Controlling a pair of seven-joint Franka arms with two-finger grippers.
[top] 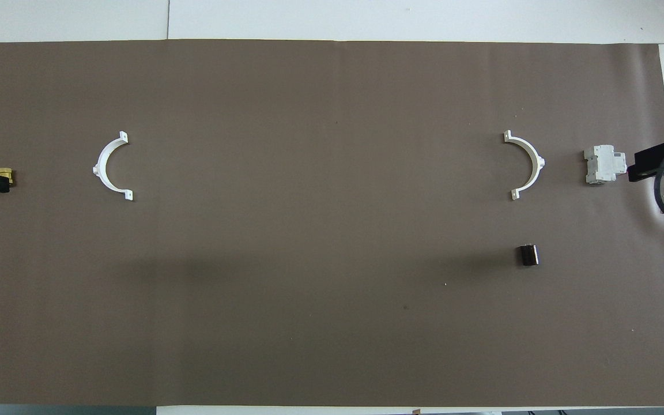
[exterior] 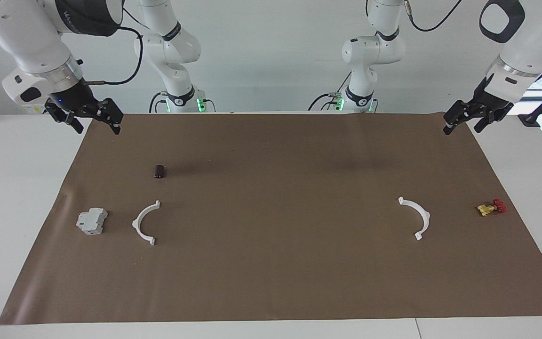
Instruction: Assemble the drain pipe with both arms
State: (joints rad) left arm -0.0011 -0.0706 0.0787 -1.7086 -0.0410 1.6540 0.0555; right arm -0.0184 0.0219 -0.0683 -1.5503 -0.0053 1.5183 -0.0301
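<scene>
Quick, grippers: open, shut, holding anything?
Left gripper: open, empty, raised at the left arm's end of the mat.
Right gripper: open, empty, raised at the right arm's end.

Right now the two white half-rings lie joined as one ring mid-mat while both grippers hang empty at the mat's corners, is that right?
Not joined: the facing view shows one half-ring beside the grey block and the other half-ring toward the left arm's end, far apart. Left gripper and right gripper hold nothing.
</scene>
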